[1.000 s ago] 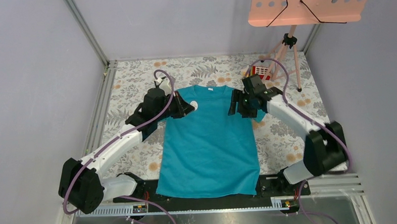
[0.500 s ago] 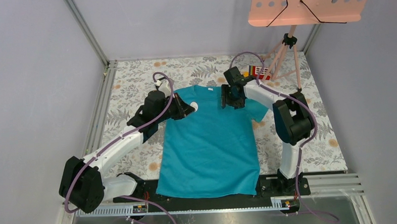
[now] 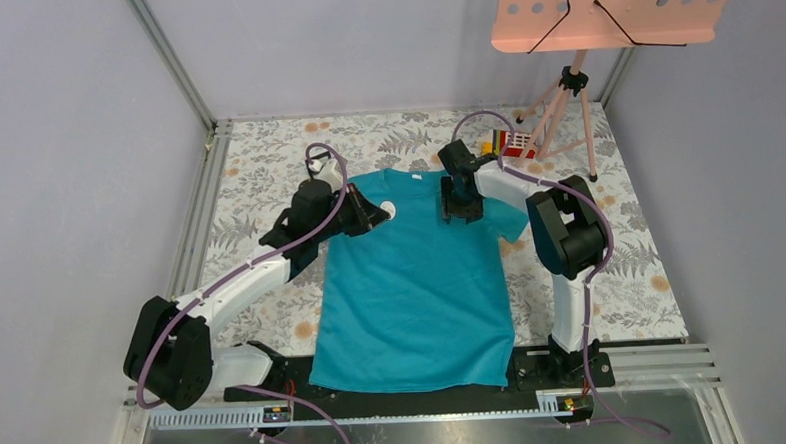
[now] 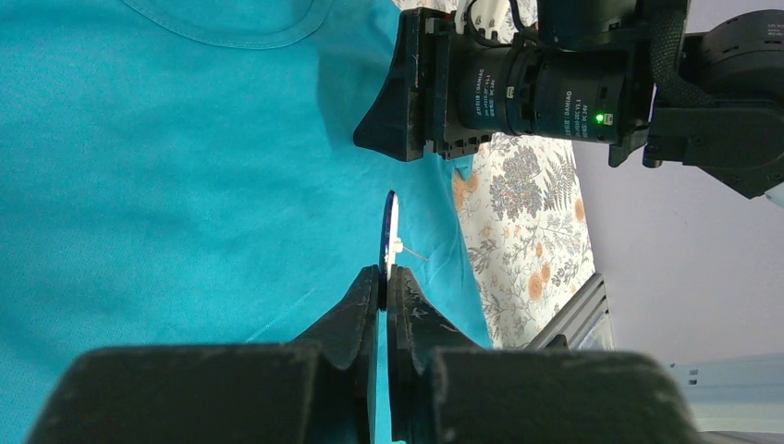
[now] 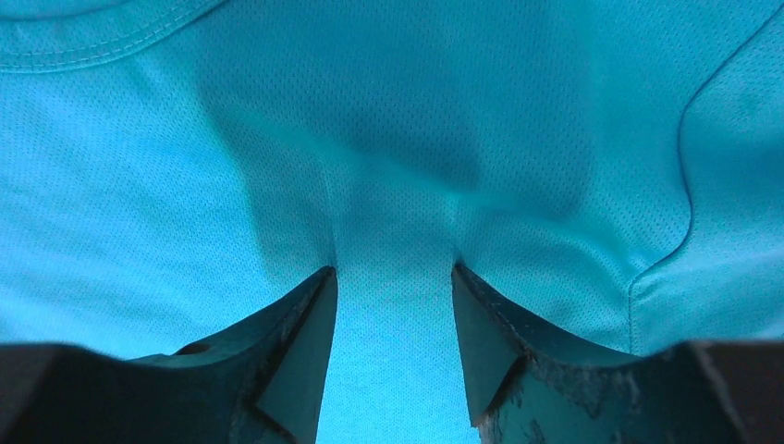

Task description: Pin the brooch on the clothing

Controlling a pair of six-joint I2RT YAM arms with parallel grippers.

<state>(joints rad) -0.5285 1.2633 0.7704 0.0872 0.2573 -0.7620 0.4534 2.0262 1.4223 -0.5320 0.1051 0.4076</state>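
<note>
Brooch (image 4: pixel 389 227) first: it sits edge-on in my left gripper (image 4: pixel 383 280), whose fingers are clamped on its lower rim, so the blue face and the pale pin (image 4: pixel 398 248) at its back are both free of the pads. I read that hold as deliberate, since it leaves the pin exposed, facing up away from the cloth. It hangs well above the teal T-shirt (image 3: pixel 412 291), beside the collar (image 4: pixel 231 37) on the left arm's side; it does not touch. Across the collar, my right gripper (image 5: pixel 395 277) has its fingers apart, tips down on the fabric with a strip of cloth between them. I judge it is placed there to steady or bunch the shirt, so the pin meets something firm.
</note>
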